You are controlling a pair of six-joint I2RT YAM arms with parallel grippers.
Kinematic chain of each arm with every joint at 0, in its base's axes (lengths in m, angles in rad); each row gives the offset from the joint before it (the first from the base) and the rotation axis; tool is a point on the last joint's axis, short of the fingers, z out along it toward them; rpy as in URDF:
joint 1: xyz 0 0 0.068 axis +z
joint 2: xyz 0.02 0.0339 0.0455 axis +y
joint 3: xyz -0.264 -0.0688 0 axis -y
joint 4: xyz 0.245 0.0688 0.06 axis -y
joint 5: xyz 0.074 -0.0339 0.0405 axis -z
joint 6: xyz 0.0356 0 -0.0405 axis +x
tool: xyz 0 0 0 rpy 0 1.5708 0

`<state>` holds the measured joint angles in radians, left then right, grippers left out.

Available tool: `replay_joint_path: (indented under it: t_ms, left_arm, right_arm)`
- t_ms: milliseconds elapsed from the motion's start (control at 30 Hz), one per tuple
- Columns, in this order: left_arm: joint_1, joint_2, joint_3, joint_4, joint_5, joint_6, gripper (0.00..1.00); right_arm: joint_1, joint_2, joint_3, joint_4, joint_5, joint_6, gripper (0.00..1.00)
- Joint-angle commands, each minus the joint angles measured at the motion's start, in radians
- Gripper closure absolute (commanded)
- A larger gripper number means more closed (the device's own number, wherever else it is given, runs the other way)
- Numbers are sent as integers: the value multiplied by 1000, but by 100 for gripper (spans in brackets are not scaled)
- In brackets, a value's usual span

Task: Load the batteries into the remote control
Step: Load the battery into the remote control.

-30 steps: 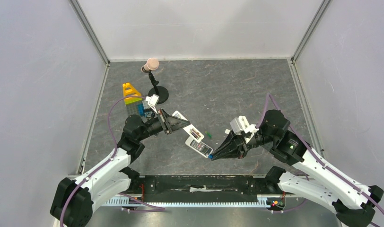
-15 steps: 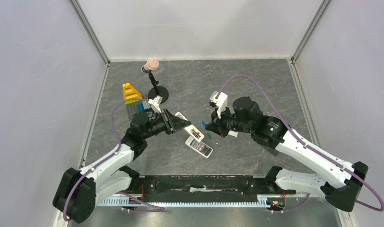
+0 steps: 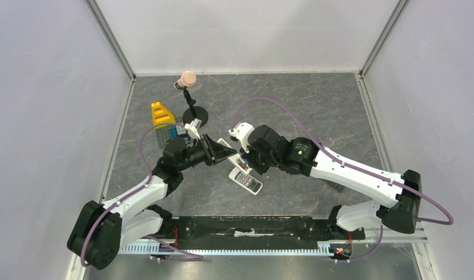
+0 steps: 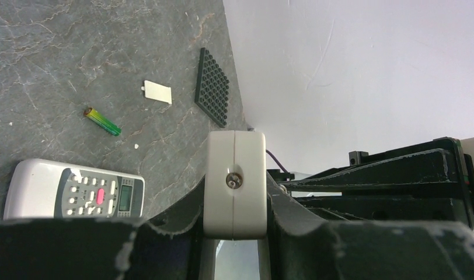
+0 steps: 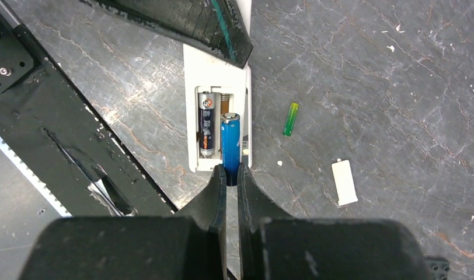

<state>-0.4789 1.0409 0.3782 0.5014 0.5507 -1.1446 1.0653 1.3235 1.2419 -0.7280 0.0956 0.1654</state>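
Note:
My left gripper [image 3: 221, 153] [image 4: 234, 201] is shut on a long white remote [image 5: 217, 93] [image 4: 234, 181], held back up with its battery bay open. One dark battery [image 5: 206, 125] lies in the bay's left slot. My right gripper [image 5: 229, 173] [image 3: 247, 165] is shut on a blue battery [image 5: 230, 146], its tip over the bay's right slot. A green battery [image 5: 290, 118] [image 4: 102, 121] lies loose on the table. A shorter white remote with a grey button face and small display [image 4: 74, 189] [image 3: 247, 182] lies face up on the table.
The white battery cover [image 5: 344, 182] [image 4: 157, 92] lies beside the green battery. A black studded plate [image 4: 213, 86] lies near the wall. A black stand with a pink ball [image 3: 191, 105] and a yellow block tower [image 3: 160, 116] stand at the back left.
My right arm has swung from the front, by the shorter remote, up and to the left with the blue battery, to above the held remote's bay. The left arm has barely moved.

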Motion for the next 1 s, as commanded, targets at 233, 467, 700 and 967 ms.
replay_joint_path:
  t_ms: [233, 467, 700, 967]
  left_arm:
    - [-1, -9, -81, 196, -49, -113, 98]
    - [-1, -24, -121, 250, -79, -143, 98]
    - [-1, -44, -131, 244, -92, -144, 98]
    - [-2, -51, -122, 231, -90, -146, 98]
  right_arm:
    - [25, 96, 137, -65, 86, 27, 99]
    - [30, 135, 150, -103, 80, 19, 98]
    - [33, 143, 136, -100, 66, 16, 96]
    - [33, 154, 130, -92, 56, 2, 95]
